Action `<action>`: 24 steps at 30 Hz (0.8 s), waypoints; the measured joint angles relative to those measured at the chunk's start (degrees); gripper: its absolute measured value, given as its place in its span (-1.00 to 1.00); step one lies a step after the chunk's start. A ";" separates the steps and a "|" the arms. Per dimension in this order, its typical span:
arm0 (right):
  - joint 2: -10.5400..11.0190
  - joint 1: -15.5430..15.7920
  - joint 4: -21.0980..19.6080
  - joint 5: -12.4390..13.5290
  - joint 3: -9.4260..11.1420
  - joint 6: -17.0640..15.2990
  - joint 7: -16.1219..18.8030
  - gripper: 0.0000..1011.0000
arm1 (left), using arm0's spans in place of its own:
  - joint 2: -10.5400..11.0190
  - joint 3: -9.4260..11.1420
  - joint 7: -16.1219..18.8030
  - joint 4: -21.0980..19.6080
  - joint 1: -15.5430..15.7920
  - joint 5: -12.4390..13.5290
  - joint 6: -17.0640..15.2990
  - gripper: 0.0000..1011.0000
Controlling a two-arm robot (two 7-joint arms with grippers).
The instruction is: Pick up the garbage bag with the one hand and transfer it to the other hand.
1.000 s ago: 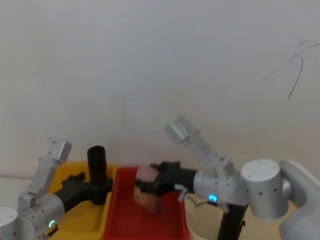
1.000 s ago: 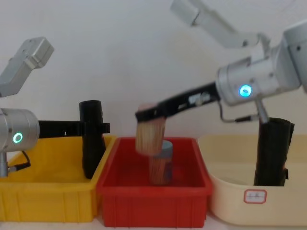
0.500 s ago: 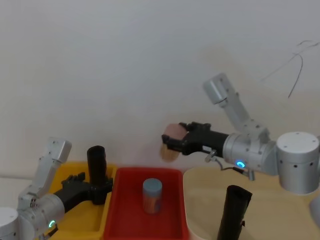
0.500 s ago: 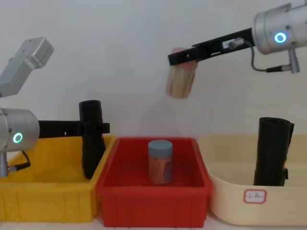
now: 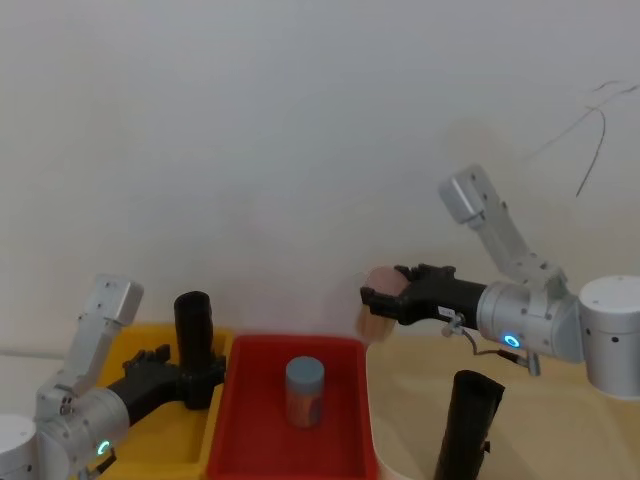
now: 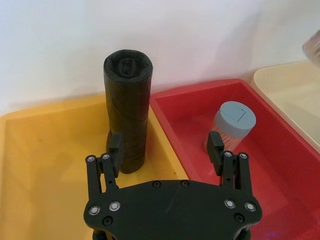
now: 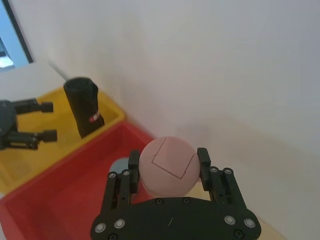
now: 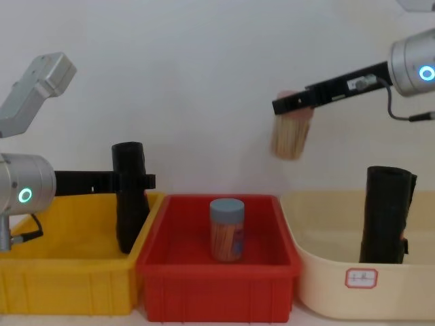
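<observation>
garbage bag [image 8: 130,197]: base hidden behind yellow bin [image 8: 68,272] wall in chest view | pink-lidded jar [image 5: 378,305]: blurred in head view, body hidden behind right end effector [image 7: 168,167] in right wrist view | second black roll [image 5: 467,425]: foot cut off by head view's lower edge

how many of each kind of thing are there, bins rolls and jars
Bins: 3 - yellow bin, red bin, cream bin
Black rolls: 2 - garbage bag, other roll
Jars: 2 - grey-lidded jar, pink-lidded jar in the right gripper
Total: 7
</observation>
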State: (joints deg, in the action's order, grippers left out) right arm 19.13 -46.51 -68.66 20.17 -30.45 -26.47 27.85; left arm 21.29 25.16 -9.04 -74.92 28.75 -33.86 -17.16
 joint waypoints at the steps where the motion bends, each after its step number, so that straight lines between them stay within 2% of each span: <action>1: 0.11 0.04 0.51 -0.04 -0.06 -0.06 0.22 0.32 | 0.00 0.00 0.00 0.00 0.00 0.00 0.00 0.98; 14: 0.64 0.18 3.33 -0.65 -0.22 0.02 1.26 0.32 | 0.00 0.00 0.00 0.00 0.00 0.00 0.00 0.98; 24: 0.80 0.22 4.15 -0.83 -0.23 0.12 1.58 0.85 | 0.00 0.00 0.00 0.00 0.00 0.00 0.00 0.98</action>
State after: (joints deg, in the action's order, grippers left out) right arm 19.93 -46.29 -64.52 19.34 -30.68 -26.35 29.44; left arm 21.28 25.16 -9.04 -74.91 28.75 -33.86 -17.16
